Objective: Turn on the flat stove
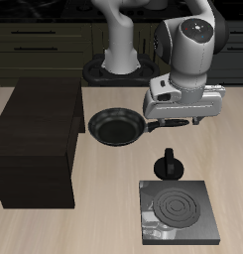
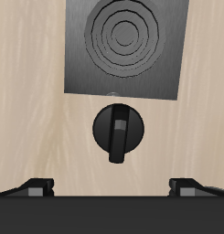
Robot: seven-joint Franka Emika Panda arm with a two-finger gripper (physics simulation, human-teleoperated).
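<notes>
The flat stove (image 1: pixel 182 211) is a thin dark-grey square slab with a ringed round burner, lying near the table's front edge. Its black knob (image 1: pixel 170 164) stands just behind the slab, toward the robot. In the wrist view the stove (image 2: pixel 123 46) and the knob (image 2: pixel 118 130) show ahead of the fingers. My gripper (image 1: pixel 178 121) hangs above the table, a little farther back than the knob and well above it. In the wrist view the gripper (image 2: pixel 112 187) has its fingertips (image 2: pixel 36 186) wide apart. It is open and empty.
A round black frying pan (image 1: pixel 115 126) lies beside the gripper, its handle pointing toward it. A big dark wooden box (image 1: pixel 36 144) stands farther along the table. The robot's base (image 1: pixel 118 67) is at the back.
</notes>
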